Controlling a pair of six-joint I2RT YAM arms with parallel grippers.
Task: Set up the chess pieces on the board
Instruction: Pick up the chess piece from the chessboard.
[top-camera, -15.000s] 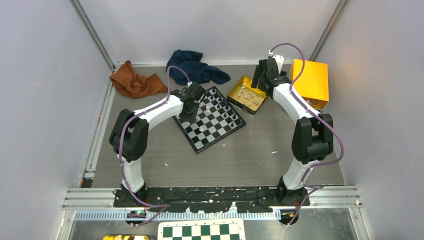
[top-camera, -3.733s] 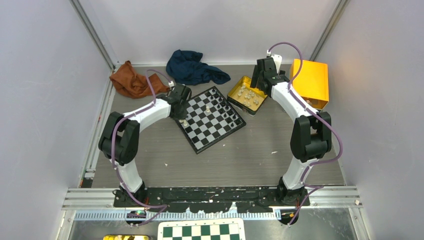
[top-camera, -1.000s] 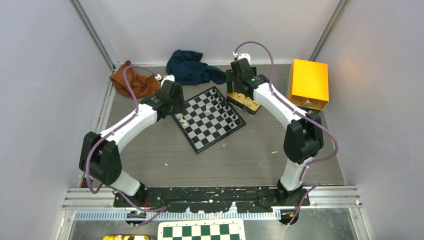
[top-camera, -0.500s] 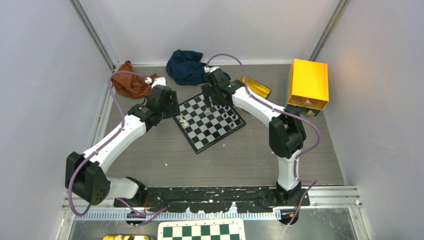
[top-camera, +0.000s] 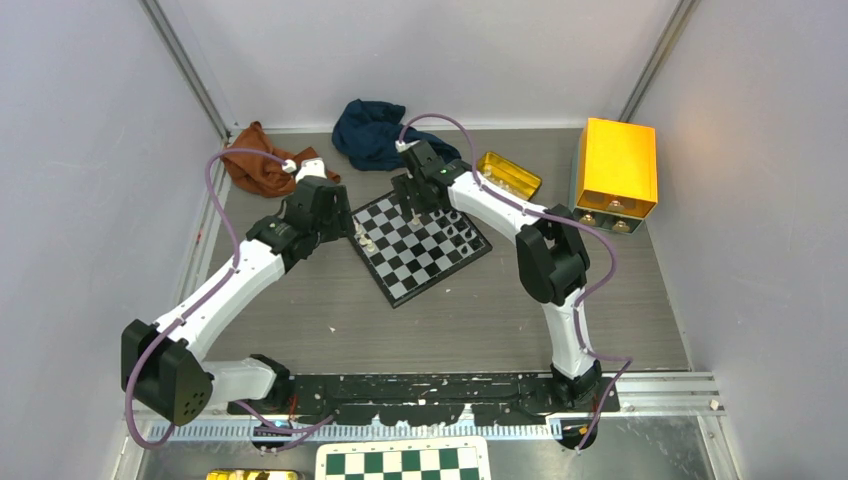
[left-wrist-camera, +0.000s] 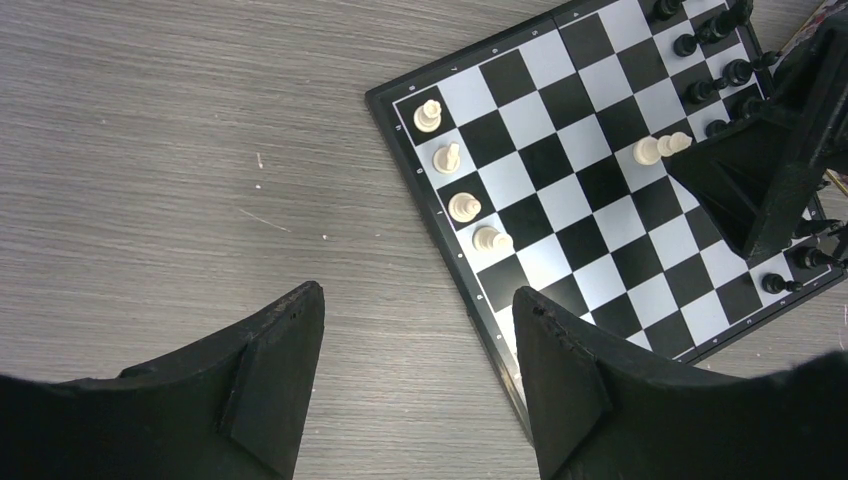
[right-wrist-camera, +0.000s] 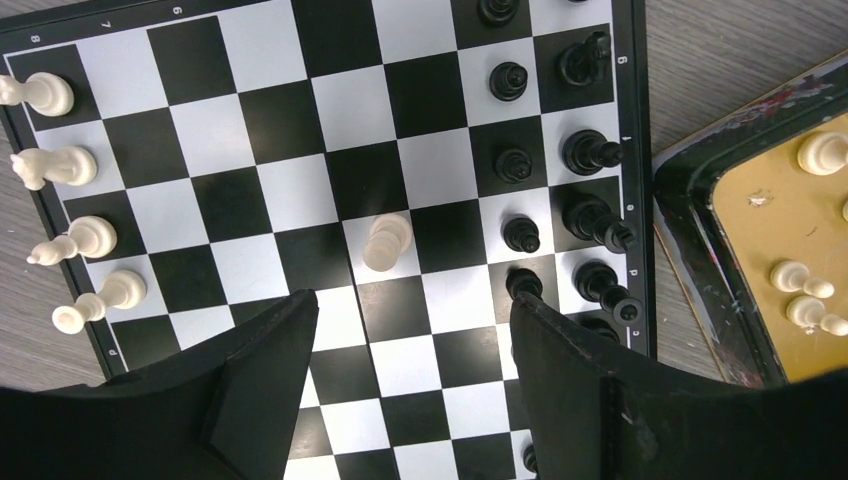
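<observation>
The board (top-camera: 405, 275) lies tilted at mid-table. Several white chess pieces (left-wrist-camera: 463, 207) stand along its left edge, and black ones (right-wrist-camera: 590, 150) fill the two files on its right side. One white piece (right-wrist-camera: 385, 240) stands alone mid-board, just ahead of my right gripper (right-wrist-camera: 412, 300). That gripper hovers open over the board's far part (top-camera: 418, 200) with nothing between its fingers. My left gripper (left-wrist-camera: 418, 293) is open and empty over the bare table by the board's left rim (top-camera: 338, 222).
A gold tin (right-wrist-camera: 740, 250) just right of the board holds more white pieces (right-wrist-camera: 805, 290). An orange box (top-camera: 617, 165) stands at back right. Blue cloth (top-camera: 385, 135) and brown cloth (top-camera: 265, 165) lie at the back. A green-and-white checkered sheet (top-camera: 400, 462) lies below the arm bases.
My right arm has swung left from the tin to over the board's far part. My left arm has drawn back a little to the left, off the board.
</observation>
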